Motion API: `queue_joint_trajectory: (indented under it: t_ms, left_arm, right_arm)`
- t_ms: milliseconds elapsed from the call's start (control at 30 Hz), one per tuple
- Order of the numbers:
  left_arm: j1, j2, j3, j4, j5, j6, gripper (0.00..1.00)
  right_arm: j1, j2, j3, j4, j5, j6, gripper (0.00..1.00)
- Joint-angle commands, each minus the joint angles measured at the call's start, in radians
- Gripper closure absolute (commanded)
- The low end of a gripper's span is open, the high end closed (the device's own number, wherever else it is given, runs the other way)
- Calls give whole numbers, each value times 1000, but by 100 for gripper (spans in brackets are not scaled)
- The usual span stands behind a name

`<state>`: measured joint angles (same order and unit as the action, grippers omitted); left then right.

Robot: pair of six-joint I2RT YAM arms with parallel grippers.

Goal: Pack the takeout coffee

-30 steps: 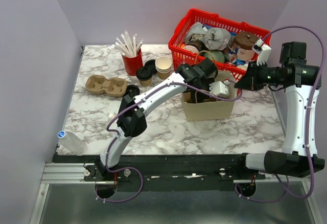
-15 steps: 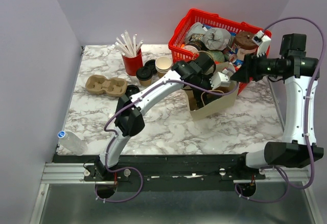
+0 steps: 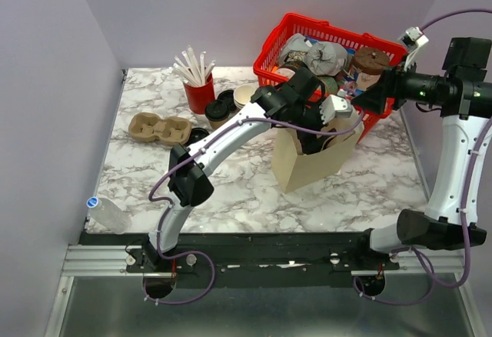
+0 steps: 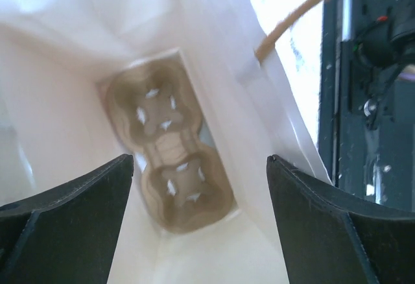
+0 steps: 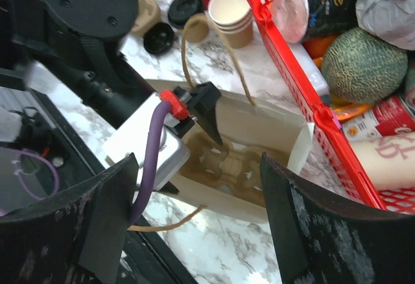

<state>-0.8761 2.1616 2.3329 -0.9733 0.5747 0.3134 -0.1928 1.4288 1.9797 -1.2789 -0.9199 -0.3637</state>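
Bag contents
Cup carrier (image 4: 170, 167) lies in the bag (image 3: 307, 169), below the left gripper (image 4: 200, 161); basket (image 3: 283, 31) stands beyond it.

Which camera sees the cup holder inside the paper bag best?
The left wrist camera: it looks straight down into the bag and shows both slots of the cup holder. The right wrist camera shows only part. The top camera cannot see it.

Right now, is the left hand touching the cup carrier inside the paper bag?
Apart. The left wrist view shows the cup carrier lying at the bottom of the paper bag, below the open left hand, which frames it without reaching it.
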Motion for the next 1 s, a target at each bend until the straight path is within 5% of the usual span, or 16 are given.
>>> queue_joint_trajectory:
  t_ms: [0,133,267,433,567,967]
  left_arm:
    - [38,-121,-3,272,142,-151,9]
    - [60,-192,-49,602,180,-362,9]
    - [92,-253,-55,789,174,-529,8]
    - [152,-321,-87,736,155,-512,7]
    - [210,-430,-255,645,149,-424,5]
    - [233,-370,-330,530,252,-310,7]
  right_arm:
    - [-97,18,39,-53,-129,35,17]
    - [-151,15,-4,93,-174,134,18]
    - [-151,-1,-126,145,-19,4,19]
    - [-151,1,-188,-110,-71,-451,19]
    - [-151,-80,-260,-247,-137,-774,17]
    - [-40,-202,-413,-246,-158,-960,14]
